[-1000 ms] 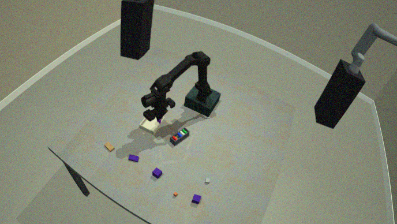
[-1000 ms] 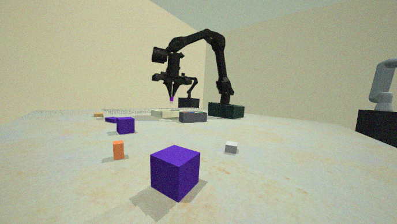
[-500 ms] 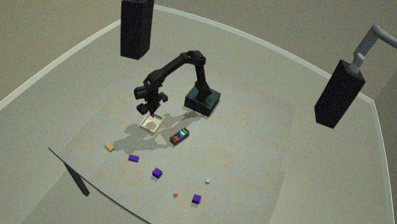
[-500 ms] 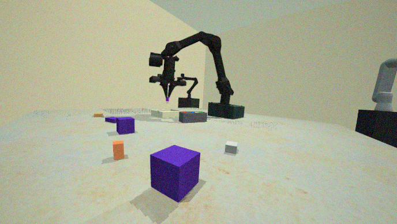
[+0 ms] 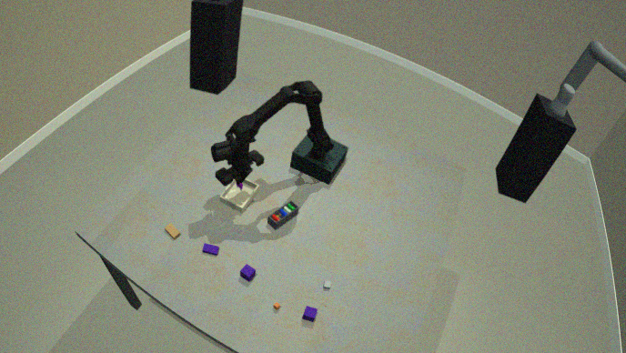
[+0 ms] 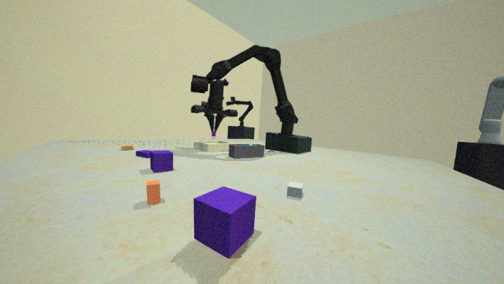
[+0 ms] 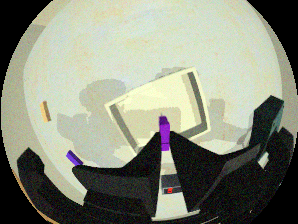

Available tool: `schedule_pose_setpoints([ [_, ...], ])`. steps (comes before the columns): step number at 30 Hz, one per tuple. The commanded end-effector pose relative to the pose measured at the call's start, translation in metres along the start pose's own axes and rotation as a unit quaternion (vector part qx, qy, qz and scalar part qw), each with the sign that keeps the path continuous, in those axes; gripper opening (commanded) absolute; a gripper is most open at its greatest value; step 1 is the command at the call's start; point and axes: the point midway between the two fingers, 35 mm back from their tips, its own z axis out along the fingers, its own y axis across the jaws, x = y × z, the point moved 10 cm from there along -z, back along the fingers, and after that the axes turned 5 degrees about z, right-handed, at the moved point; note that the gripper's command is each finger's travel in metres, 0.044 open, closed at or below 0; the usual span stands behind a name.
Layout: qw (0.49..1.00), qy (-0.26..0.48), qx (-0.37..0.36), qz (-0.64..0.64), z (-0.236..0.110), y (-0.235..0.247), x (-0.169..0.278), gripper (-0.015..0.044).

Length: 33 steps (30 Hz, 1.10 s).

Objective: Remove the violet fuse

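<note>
You have one violet fuse (image 7: 164, 131) pinched in the closed gripper (image 7: 164, 151), hanging above the single tray (image 5: 239, 195). One fuse block (image 5: 283, 215) stands apart, four fuses showing in it. On the table (image 5: 409, 237): three purple blocks, two orange, one white. Your gripper's fingertips hold the fuse's upper end.

Violet fuse (image 7: 162, 131), cream tray (image 5: 238, 195), black gripper (image 6: 214, 134), grey block (image 6: 246, 150).
</note>
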Motion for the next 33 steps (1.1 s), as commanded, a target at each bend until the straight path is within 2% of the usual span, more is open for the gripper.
schedule_pose_setpoints([
  [1,1.000,0.000,0.005,0.000,0.009,-0.001,0.000,0.0000],
  [10,1.000,0.000,0.005,0.000,0.017,-0.001,0.000,0.0000],
  [23,1.000,0.000,0.002,-0.001,0.011,-0.001,0.000,0.0330],
  [26,1.000,0.000,0.005,0.000,-0.020,0.000,0.000,0.0330],
  [33,1.000,0.000,0.005,0.000,-0.023,-0.001,0.000,0.0330],
])
